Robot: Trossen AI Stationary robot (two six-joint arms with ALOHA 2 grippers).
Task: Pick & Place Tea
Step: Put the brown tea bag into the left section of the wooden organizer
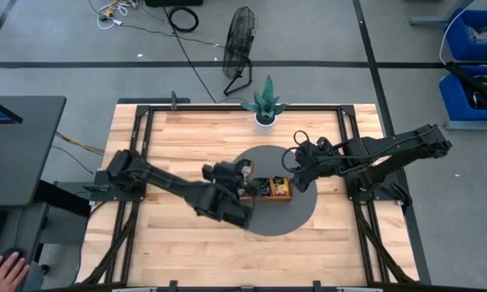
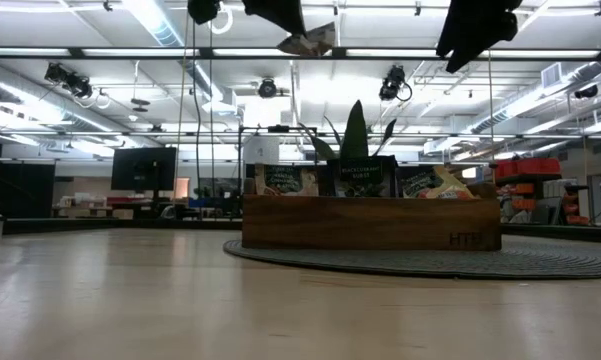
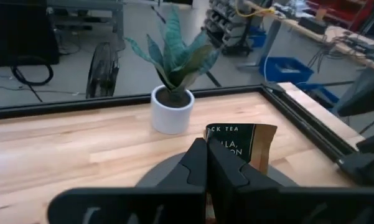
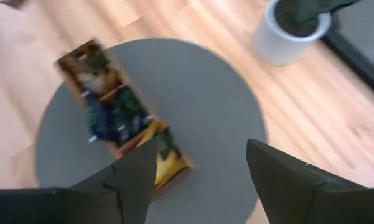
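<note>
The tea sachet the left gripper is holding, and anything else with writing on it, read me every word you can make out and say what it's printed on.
"CK TEA": top line of the dark sachet pinched in the shut left gripper; the first letters are cut off.
"LLA," and a line ending "ON": lower on that sachet, partly hidden by the fingers.
"HTH": apparently, on the wooden tray front, lower corner; faint.
Sachets standing in the tray: print too small to read.
</note>
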